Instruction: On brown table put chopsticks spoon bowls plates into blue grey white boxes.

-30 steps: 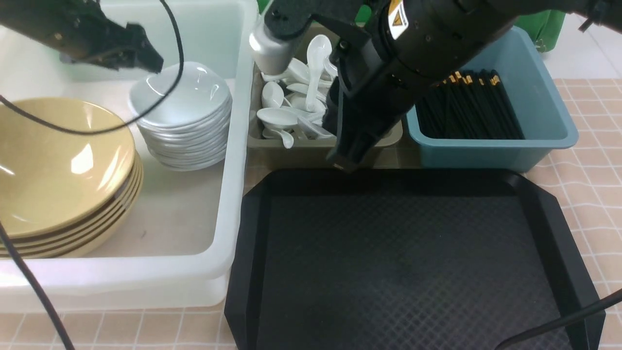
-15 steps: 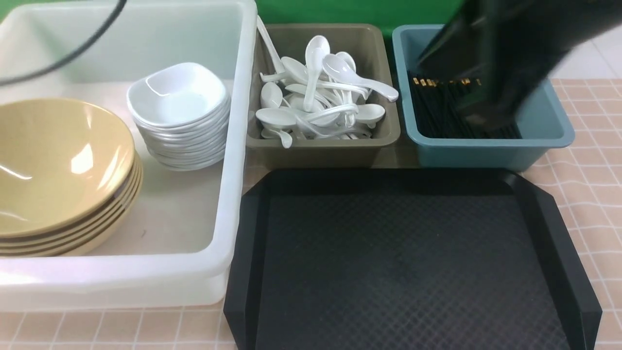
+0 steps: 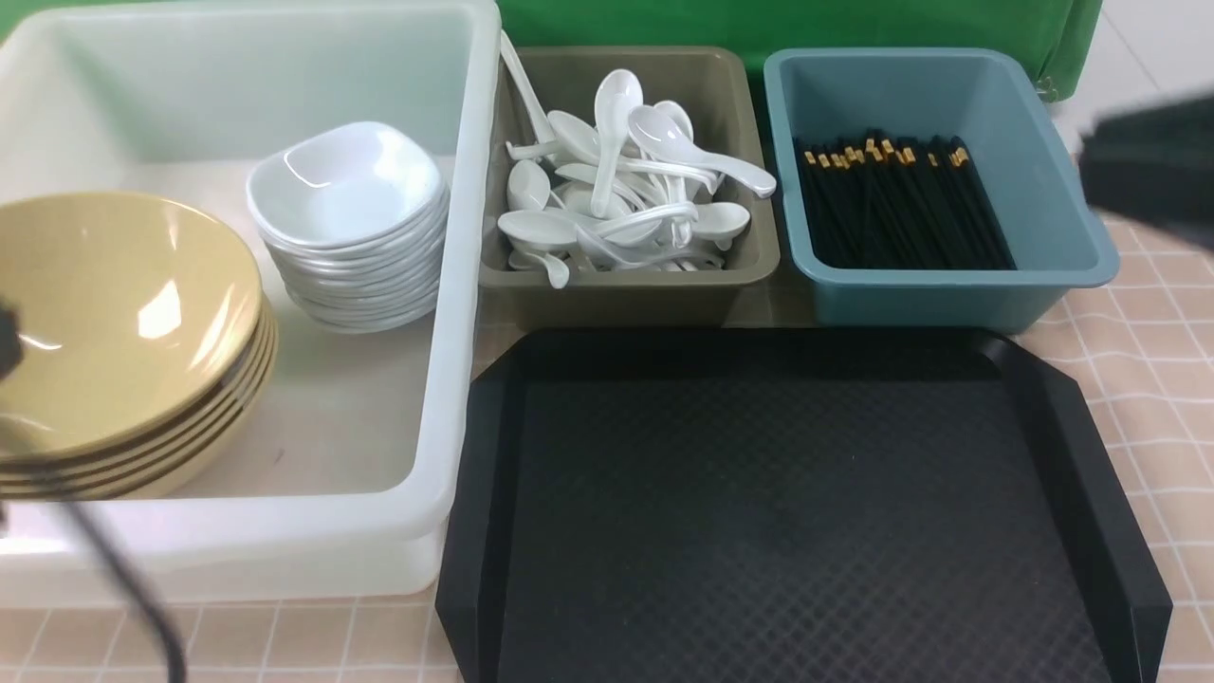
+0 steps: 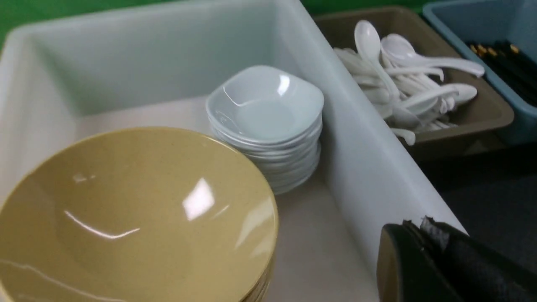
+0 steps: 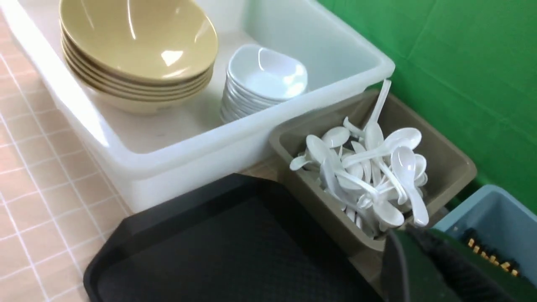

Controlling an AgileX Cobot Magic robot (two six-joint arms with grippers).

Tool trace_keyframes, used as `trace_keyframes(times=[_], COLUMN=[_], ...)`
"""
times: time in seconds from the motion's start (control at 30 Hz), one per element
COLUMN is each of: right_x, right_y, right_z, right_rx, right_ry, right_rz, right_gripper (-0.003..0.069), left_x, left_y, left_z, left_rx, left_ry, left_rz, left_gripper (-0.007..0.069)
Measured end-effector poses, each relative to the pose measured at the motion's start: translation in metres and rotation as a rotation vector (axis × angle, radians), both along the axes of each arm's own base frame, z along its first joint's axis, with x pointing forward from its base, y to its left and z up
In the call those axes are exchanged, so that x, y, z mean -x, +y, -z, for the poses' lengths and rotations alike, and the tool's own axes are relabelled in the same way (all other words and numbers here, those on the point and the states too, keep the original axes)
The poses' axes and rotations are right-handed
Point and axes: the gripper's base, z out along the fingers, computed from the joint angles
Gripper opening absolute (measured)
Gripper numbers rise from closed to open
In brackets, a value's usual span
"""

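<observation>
Yellow bowls (image 3: 123, 313); white spoons (image 3: 616, 209); black chopsticks (image 3: 901, 213); black diamond-patterned tray (image 3: 787, 512).

Our left gripper (image 4: 413, 228) has its jaws pressed together with nothing between them, and our right gripper (image 5: 405, 241) is likewise closed and empty. In the front view our right arm (image 3: 1148, 161) is a blurred dark shape at the far right edge. Of our left arm (image 3: 6, 343), only a dark sliver shows at the left edge.

readable text: none | surfaces checked: white box (image 3: 468, 237), grey box (image 3: 607, 305), blue box (image 3: 910, 305), black tray (image 3: 778, 493)
</observation>
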Motion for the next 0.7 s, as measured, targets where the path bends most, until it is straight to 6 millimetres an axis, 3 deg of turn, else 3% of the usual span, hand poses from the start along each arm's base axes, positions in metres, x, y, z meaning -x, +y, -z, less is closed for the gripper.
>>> trace_keyframes(times=[0.03, 0.1, 0.2, 0.4, 0.7], right_x=[0.001, 0.010, 0.019, 0.026, 0.026], right_y=[-0.001, -0.009, -0.016, -0.021, -0.021], right_z=[0.001, 0.012, 0.017, 0.012, 0.015], right_rx=[-0.006, -0.084, -0.168, -0.265, -0.246], right_ry=[-0.003, -0.037, -0.103, -0.191, -0.165], right_rz=[0.000, -0.002, -0.014, -0.028, -0.023], right_gripper=[0.0078, 0.0080, 0.0085, 0.0090, 0.0099], left_x=[0.000, 0.017, 0.024, 0.024, 0.024], left_y=[0.000, -0.001, -0.003, -0.003, -0.004], left_z=[0.000, 0.022, 0.037, 0.039, 0.039], left_rx=[0.000, 0.021, 0.023, 0.034, 0.046], left_ry=[-0.005, -0.057, -0.053, -0.054, -0.060], left_rz=[-0.002, -0.020, -0.017, -0.013, -0.011], left_gripper=[0.0002, 0.0002, 0.0002, 0.0002, 0.0002])
